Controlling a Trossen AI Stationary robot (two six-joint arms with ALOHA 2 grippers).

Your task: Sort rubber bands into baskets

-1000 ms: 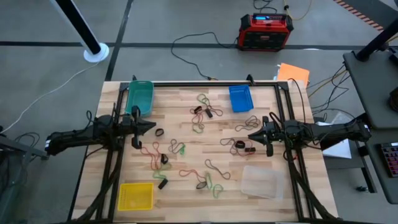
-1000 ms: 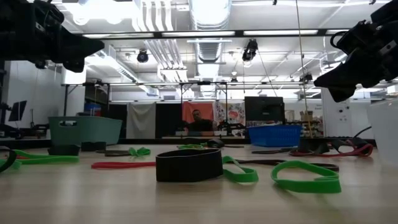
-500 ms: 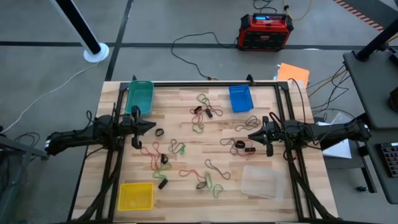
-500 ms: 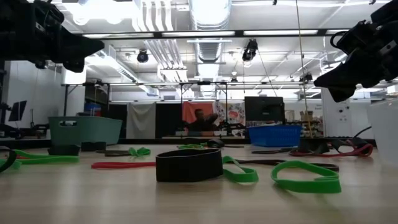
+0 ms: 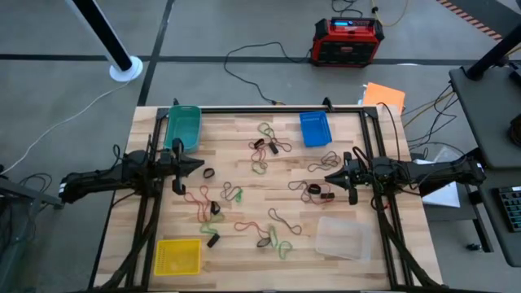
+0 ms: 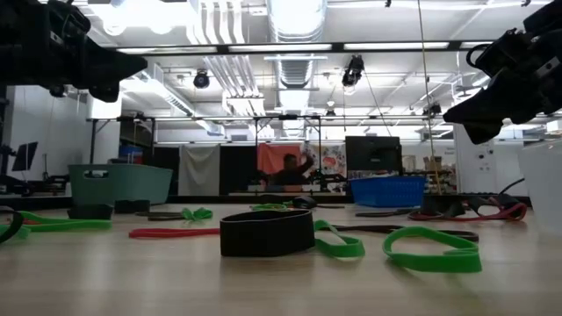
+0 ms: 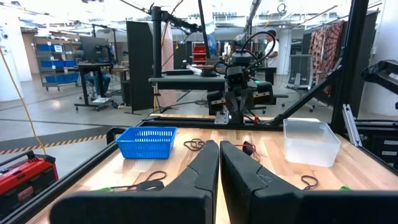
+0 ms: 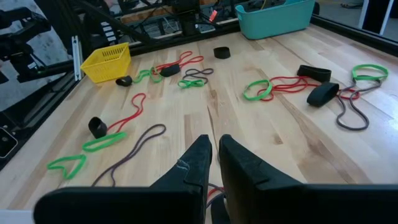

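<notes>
Four baskets (image 5: pixel 182 126); many rubber bands (image 5: pixel 268 129)

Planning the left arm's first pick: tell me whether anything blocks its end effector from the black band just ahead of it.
Nothing visible does. The left end effector, shut, hovers beside the black band, with only bare table between them.

Teal plastic basket (image 5: pixel 182 125), blue one (image 5: pixel 314 129), yellow (image 5: pixel 177 256), clear (image 5: pixel 341 237); red, green, blk rubber bands (image 5: pixel 244 199) on pale striped wood table (image 5: pixel 244 163).

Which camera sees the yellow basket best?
The high view: the whole yellow basket shows from above, at the table's front left corner. The right wrist view shows it small and side-on. The low and left wrist views don't show it.
</notes>
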